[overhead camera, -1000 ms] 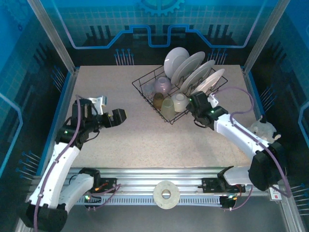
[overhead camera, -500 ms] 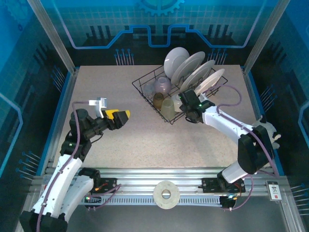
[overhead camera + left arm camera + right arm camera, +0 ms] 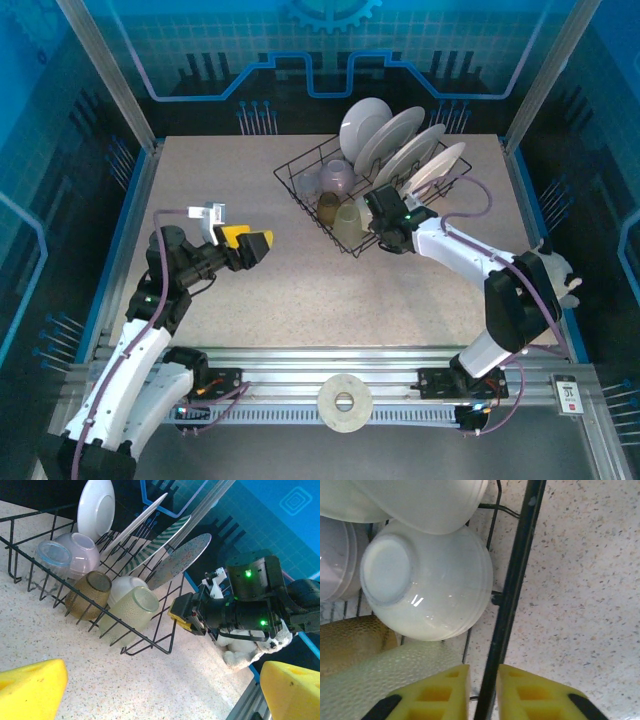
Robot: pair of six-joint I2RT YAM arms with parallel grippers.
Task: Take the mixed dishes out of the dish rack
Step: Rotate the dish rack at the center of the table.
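Speckled surface [image 3: 300, 290] is mostly bare - the whole left half and the near strip in front of the arm bases are open. The dish rack [image 3: 512, 580] sits far right of centre, turned at an angle. Its near corner points at the open middle and its far right end is close to the surface's right edge.

All the dishes are in the rack. The plates stand on edge in the far part: plain white plate [image 3: 365, 122], green-striped plate [image 3: 160, 542], speckled grey plate [image 3: 182, 557]. The cups lie in the near part: lilac cup [image 3: 80, 552], amber cup [image 3: 90, 592], pale yellow-green cup [image 3: 135, 605] and cream cup [image 3: 427, 580], which is bottom-up just inside the rim.

Right pincer [image 3: 483, 692] is at the rack's near right rim, narrowed to a slit with the black rim wire running between its yellow pads - gripping the wire, not a cup. The cream cup is just beside it; I can't tell whether they touch.

Left pincer [image 3: 252, 243] is spread wide and holds nothing. It is above the bare surface left of centre, well apart from the rack and aimed toward it.
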